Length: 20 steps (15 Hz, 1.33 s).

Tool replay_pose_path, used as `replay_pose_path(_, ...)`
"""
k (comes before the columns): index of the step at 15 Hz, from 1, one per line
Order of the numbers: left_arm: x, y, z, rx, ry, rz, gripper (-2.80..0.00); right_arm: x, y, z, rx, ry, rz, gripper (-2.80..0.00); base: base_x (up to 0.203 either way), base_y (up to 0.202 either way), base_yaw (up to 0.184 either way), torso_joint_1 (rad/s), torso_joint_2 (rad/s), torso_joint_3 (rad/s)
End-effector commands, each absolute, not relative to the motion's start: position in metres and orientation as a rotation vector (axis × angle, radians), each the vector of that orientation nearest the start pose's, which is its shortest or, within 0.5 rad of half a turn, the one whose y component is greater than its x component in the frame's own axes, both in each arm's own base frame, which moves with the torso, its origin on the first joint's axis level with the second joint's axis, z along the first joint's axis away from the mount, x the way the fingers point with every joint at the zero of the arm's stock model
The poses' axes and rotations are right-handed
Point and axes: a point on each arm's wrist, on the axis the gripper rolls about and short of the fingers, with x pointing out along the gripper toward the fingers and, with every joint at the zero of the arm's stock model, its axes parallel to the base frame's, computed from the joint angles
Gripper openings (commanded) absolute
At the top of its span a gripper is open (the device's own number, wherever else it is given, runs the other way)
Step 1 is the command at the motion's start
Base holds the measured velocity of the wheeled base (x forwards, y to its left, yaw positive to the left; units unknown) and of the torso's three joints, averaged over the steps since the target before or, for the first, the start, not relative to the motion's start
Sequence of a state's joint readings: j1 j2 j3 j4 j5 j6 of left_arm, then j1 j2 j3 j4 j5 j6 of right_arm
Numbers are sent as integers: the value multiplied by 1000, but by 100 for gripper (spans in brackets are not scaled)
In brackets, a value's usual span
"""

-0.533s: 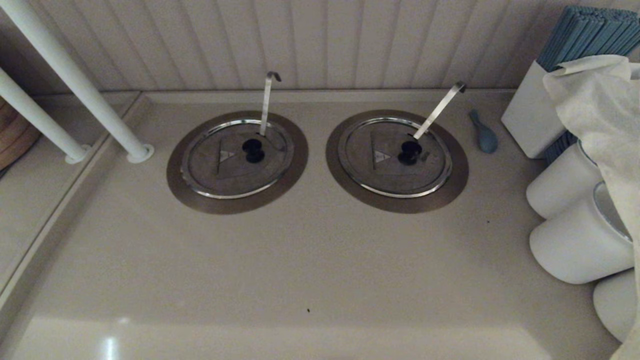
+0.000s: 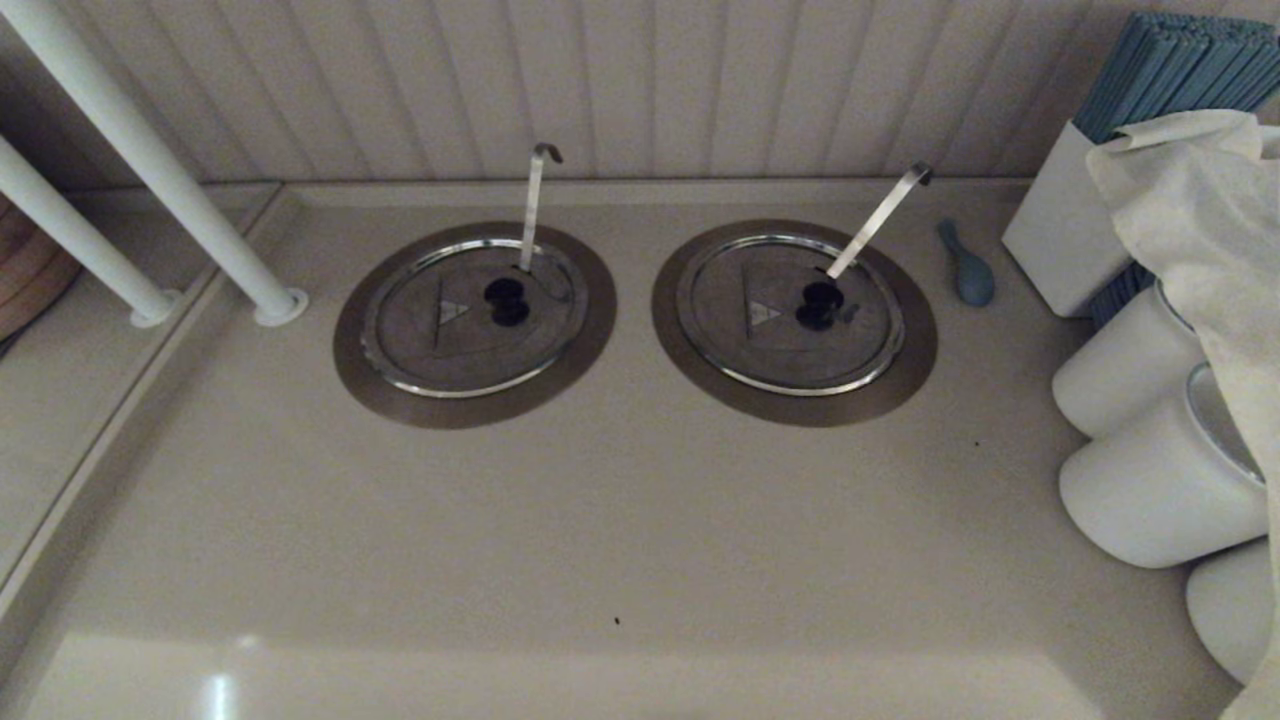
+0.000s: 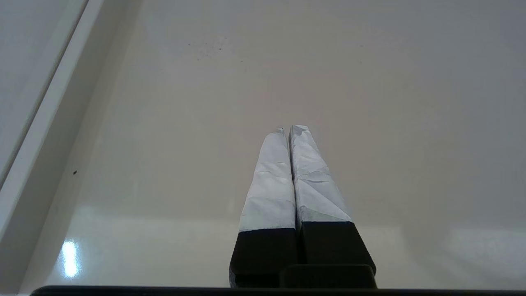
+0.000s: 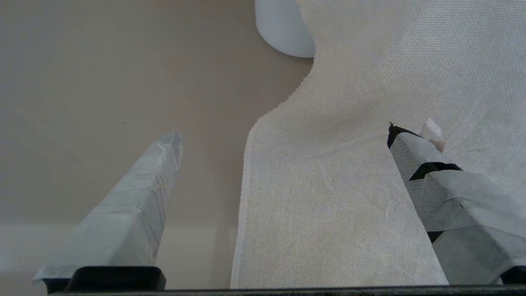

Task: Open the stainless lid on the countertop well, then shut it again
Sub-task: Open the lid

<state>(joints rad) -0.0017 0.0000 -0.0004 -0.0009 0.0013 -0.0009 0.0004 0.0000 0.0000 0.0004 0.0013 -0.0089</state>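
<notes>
Above bare counter (image 3: 370, 102), left hand (image 3: 287, 130) closed, empty; above a white cloth's edge, right hand (image 4: 283, 133) spread wide.

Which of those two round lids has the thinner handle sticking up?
The stainless lid on the robot's left: its thin rod stands nearly upright and ends in a small hook. The twin lid on the right has a wider flat strip leaning toward the right.

Beige countertop (image 2: 600, 540) meets a pale ribbed wall (image 2: 640, 80); white poles (image 2: 150, 160) stand left.
</notes>
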Motion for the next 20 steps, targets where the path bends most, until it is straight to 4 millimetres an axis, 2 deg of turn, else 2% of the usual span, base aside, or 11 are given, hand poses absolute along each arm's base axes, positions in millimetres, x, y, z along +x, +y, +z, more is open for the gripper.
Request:
replay_pose_path(1, -23, 0, 76, -2, 0, 0, -280, -23, 0, 75, -9, 1, 2, 0, 0, 0, 0, 0, 0, 0)
replay_pose_path(15, -23, 0, 76, 25, 1, -2, -280, -23, 0, 75, -9, 0, 3, 0, 0, 0, 0, 0, 0, 0)
replay_pose_path(16, -24, 0, 81, 49, -22, -7, -280, -23, 0, 75, -9, 0, 3, 0, 0, 0, 0, 0, 0, 0)
replay_pose_path(20, -45, -2, 140, 261, -135, -64, -280, -23, 0, 76, -9, 1, 2, 0, 0, 0, 0, 0, 0, 0)
